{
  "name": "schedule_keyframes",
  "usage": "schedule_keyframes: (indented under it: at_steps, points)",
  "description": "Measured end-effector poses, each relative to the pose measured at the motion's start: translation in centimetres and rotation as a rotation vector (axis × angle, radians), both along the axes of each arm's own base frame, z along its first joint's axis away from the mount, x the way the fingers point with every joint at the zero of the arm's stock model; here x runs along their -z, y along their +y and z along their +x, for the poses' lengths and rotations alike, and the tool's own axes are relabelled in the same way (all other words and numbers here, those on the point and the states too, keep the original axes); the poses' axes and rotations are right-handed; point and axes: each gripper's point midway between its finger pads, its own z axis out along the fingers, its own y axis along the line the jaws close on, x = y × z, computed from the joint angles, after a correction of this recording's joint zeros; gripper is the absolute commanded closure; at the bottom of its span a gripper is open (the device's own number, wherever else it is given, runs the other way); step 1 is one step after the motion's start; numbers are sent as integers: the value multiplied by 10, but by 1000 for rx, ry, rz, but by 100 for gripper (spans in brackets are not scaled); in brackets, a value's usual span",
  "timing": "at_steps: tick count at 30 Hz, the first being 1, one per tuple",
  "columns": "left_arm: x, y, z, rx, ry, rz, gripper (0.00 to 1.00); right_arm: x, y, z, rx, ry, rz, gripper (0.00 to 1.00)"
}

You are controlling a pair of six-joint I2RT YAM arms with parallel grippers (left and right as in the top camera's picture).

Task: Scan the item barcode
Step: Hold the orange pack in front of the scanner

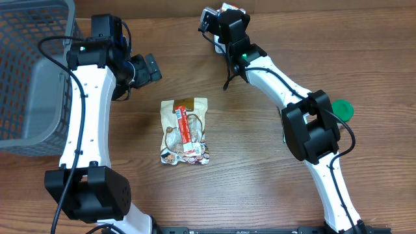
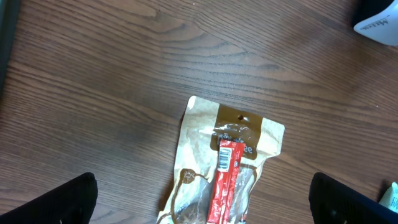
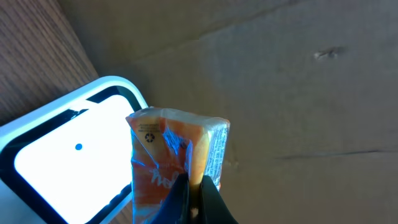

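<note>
L jaws spread wide w/ nothing btwn them; R jaws pinched on the orange packet.

Overhead: left gripper (image 1: 144, 70) hangs over bare wood, up-left of a tan snack pouch (image 1: 184, 132) and apart from it. The pouch lies flat near the middle of the table (image 1: 260, 175), a red strip down its front. Grey mesh basket (image 1: 29, 71) sits at the table's L edge, beside the L arm. Right gripper (image 1: 225, 14) is at the far edge of the table, w/ the orange packet (image 1: 231, 8) at its tip, only partly seen. A green round thing (image 1: 342, 109) lies on the wood just beside the R arm's elbow.

L wrist: both dark fingers (image 2: 62, 202) show in the bottom corners, well apart, touching nothing. The pouch lies btwn and ahead of them, hang-hole end toward the top of the view, a barcode on the red strip. A white corner w/ grey lettering (image 2: 376, 25) shows at top R; can't tell what it is from here.

R wrist: fingertips (image 3: 211, 202) closed tight on the packet's lower edge, packet upright w/ a recycling mark and fine print on its side. Behind and L of it is a white scanner (image 3: 62, 162) w/ dark trim and a small blue dot. Can't tell if packet touches it. Brown cardboard wall (image 3: 292, 93) fills the rest.
</note>
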Motion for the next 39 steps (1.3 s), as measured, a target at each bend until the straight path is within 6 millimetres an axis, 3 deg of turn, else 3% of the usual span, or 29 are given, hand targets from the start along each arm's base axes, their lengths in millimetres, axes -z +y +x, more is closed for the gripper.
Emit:
schedule_keyframes:
  at_steps: [9, 20, 26, 33, 35, 39]
  points:
    - [0, 0, 0, 0, 0, 0, 0, -15, 8, 1, -5, -62, -5, 96]
    - [0, 0, 0, 0, 0, 0, 0, -21, 38, -11, -44, -89, 15, 96]
    - [0, 0, 0, 0, 0, 0, 0, -32, 17, -9, 118, -140, 119, 96]
    - [0, 0, 0, 0, 0, 0, 0, -14, -10, -27, 289, -28, 160, 97]
    - [0, 0, 0, 0, 0, 0, 0, -24, -15, -36, 322, -5, 201, 96]
    - [0, 0, 0, 0, 0, 0, 0, -77, -30, -64, 394, 11, 341, 96]
